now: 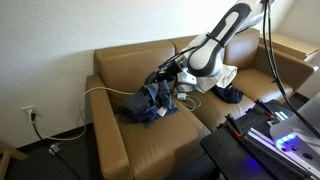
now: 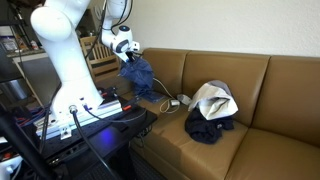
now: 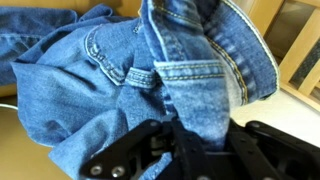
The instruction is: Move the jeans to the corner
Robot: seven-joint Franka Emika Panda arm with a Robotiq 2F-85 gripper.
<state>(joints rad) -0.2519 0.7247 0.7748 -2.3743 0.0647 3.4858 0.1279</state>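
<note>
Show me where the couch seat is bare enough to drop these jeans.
Bare seat: the cushion front between the jeans and the armrest, and the end cushion beyond the clothes pile. Crowded: between jeans and pile, where the white cable lies and the gripper holds the jeans.

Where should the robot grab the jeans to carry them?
Probably the thick, bunched seam fold of the jeans, coming from above. It stands up in a ridge the fingers can close around; the rest hangs loose over the couch.

Soft, even indoor light with faint shadows; all views are low-resolution, the wrist view blurred up close.
</note>
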